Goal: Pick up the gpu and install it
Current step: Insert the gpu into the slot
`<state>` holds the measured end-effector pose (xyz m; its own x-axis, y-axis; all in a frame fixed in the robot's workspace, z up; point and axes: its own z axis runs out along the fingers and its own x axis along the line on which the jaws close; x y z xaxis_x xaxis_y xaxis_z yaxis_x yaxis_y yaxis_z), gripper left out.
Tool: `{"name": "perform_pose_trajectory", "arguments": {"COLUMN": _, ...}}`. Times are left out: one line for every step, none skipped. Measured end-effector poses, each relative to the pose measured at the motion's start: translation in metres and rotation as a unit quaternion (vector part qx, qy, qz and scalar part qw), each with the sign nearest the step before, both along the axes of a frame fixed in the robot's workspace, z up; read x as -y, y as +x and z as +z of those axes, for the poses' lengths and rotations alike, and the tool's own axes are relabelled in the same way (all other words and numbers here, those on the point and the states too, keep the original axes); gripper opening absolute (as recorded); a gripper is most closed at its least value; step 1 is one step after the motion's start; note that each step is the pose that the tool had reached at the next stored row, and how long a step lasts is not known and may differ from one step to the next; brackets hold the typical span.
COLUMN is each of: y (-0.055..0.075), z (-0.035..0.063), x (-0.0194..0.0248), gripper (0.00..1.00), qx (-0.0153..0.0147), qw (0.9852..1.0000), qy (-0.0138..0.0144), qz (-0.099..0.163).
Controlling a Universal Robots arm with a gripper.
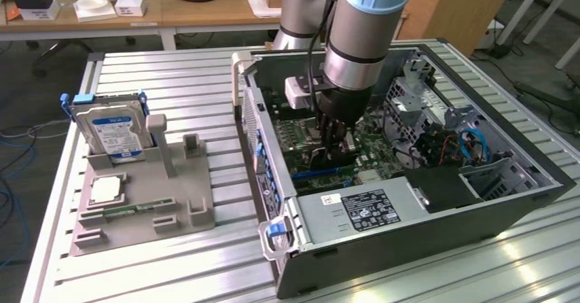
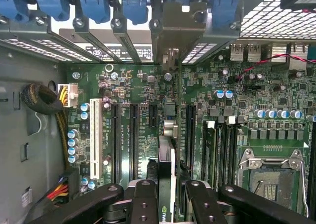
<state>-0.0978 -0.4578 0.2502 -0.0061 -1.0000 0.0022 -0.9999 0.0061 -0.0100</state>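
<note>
Gpu (image 2: pixel 167 184): thin, stiff, light, fragile card; pinched edge-on by tool (image 2: pixel 167 204), held upright over motherboard (image 2: pixel 128 86) slot at case (image 1: pixel 507 201) centre; best gripped by its edges

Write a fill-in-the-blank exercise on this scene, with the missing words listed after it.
1. The claw is shut on the ____, edge-on over the motherboard.
2. The claw is lowered inside the open computer ____.
3. The hard drive stands upright on the grey ____ beside the case.
4. The CPU socket has no ____ in it.

Missing words: gpu; case; holder; chip
</note>
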Motion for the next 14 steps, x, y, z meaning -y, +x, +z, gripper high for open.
{"name": "perform_pose_trajectory", "arguments": {"y": 0.0, "z": 0.0, "x": 0.0, "gripper": 0.26, "qx": 0.0, "qw": 1.0, "qy": 0.0, "qz": 0.0}}
{"name": "perform_pose_trajectory", "arguments": {"y": 0.0, "z": -0.0001, "x": 0.0, "gripper": 0.26, "qx": 0.0, "qw": 1.0, "qy": 0.0, "qz": 0.0}}
{"name": "perform_pose_trajectory", "arguments": {"y": -0.0001, "z": 0.0, "x": 0.0, "gripper": 0.26, "qx": 0.0, "qw": 1.0, "qy": 0.0, "qz": 0.0}}
{"name": "perform_pose_trajectory", "arguments": {"y": -0.0004, "z": -0.0001, "x": -0.0001, "gripper": 0.26, "qx": 0.0, "qw": 1.0, "qy": 0.0, "qz": 0.0}}
{"name": "perform_pose_trajectory", "arguments": {"y": -0.0009, "z": -0.0003, "x": -0.0003, "gripper": 0.26, "qx": 0.0001, "qw": 1.0, "qy": 0.0002, "qz": 0.0}}
{"name": "perform_pose_trajectory", "arguments": {"y": -0.0014, "z": -0.0006, "x": -0.0007, "gripper": 0.26, "qx": 0.0002, "qw": 1.0, "qy": 0.0002, "qz": 0.0}}
{"name": "perform_pose_trajectory", "arguments": {"y": -0.0021, "z": -0.0007, "x": -0.001, "gripper": 0.26, "qx": 0.0002, "qw": 1.0, "qy": 0.0002, "qz": 0.0}}
{"name": "perform_pose_trajectory", "arguments": {"y": -0.0026, "z": -0.0008, "x": -0.0012, "gripper": 0.26, "qx": 0.0002, "qw": 1.0, "qy": 0.0001, "qz": 0.0}}
{"name": "perform_pose_trajectory", "arguments": {"y": -0.0028, "z": -0.0009, "x": -0.0013, "gripper": 0.26, "qx": 0.0001, "qw": 1.0, "qy": 0.0, "qz": 0.0}}
{"name": "perform_pose_trajectory", "arguments": {"y": -0.0028, "z": -0.0009, "x": -0.0013, "gripper": 0.26, "qx": 0.0, "qw": 1.0, "qy": 0.0, "qz": 0.0}}
{"name": "perform_pose_trajectory", "arguments": {"y": -0.0029, "z": -0.0009, "x": -0.0013, "gripper": 0.26, "qx": 0.0, "qw": 1.0, "qy": 0.0, "qz": 0.0}}
{"name": "perform_pose_trajectory", "arguments": {"y": -0.003, "z": -0.0009, "x": -0.0013, "gripper": 0.26, "qx": 0.0, "qw": 1.0, "qy": 0.0, "qz": 0.0}}
{"name": "perform_pose_trajectory", "arguments": {"y": -0.003, "z": -0.0009, "x": -0.0014, "gripper": 0.26, "qx": 0.0, "qw": 1.0, "qy": 0.0, "qz": 0.0}}
{"name": "perform_pose_trajectory", "arguments": {"y": -0.003, "z": -0.001, "x": -0.0014, "gripper": 0.26, "qx": 0.0, "qw": 1.0, "qy": 0.0001, "qz": 0.0}}
